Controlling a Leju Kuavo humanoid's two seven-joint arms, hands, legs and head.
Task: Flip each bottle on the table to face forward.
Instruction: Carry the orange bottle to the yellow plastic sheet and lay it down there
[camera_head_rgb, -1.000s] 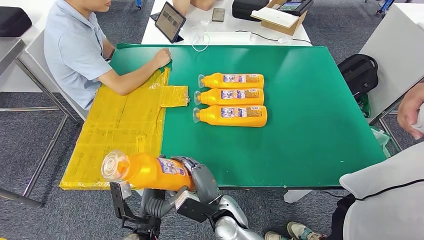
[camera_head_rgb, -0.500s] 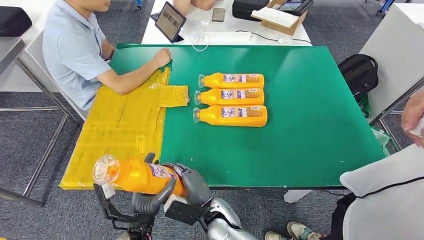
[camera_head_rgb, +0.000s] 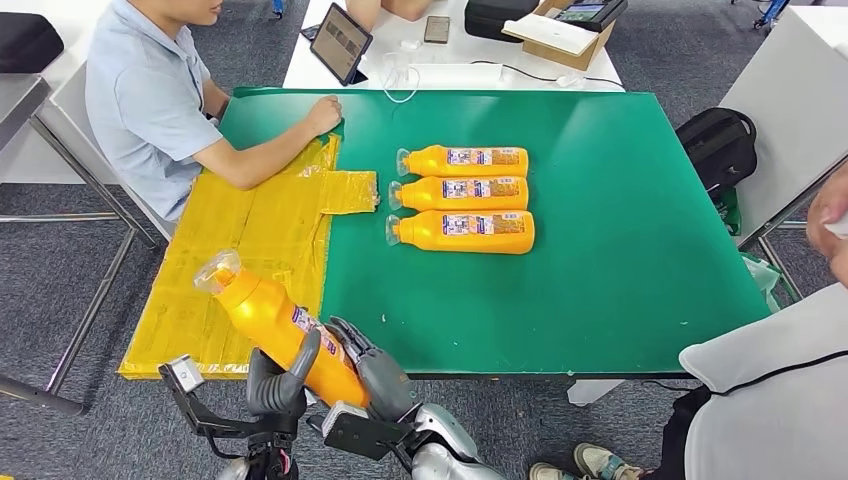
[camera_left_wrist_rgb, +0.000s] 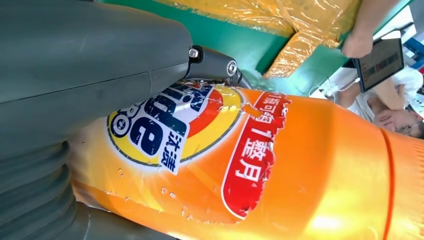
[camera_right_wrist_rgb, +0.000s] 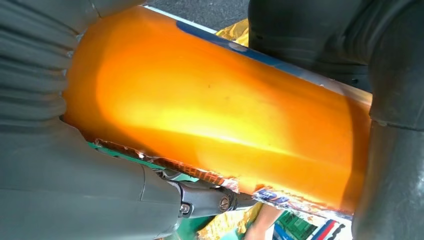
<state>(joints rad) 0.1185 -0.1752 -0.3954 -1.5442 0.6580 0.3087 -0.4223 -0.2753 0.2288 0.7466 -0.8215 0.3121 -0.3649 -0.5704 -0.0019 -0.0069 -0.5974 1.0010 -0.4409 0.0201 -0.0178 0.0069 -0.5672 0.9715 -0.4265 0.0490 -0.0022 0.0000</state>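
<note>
I grip one orange bottle (camera_head_rgb: 270, 325) in both my left hand (camera_head_rgb: 275, 385) and right hand (camera_head_rgb: 365, 365), tilted above the green counter's (camera_head_rgb: 620, 250) near edge, beside yellow plastic sheeting (camera_head_rgb: 240, 250). Three bottles (camera_head_rgb: 465, 190) lie mid-counter; grey carpet (camera_head_rgb: 60, 290) surrounds us.

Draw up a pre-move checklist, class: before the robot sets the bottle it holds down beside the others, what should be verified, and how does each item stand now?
1. Held bottle gripped by both the left hand and right hand: ok.
2. Bottle level for laying down: not ok, it tilts, cap end up toward the yellow sheet.
3. Label side readable: ok in the left wrist view.
4. Free space on the green table in front of the three lying bottles: ok.
5. The seated person's hand away from that spot: ok.
</note>
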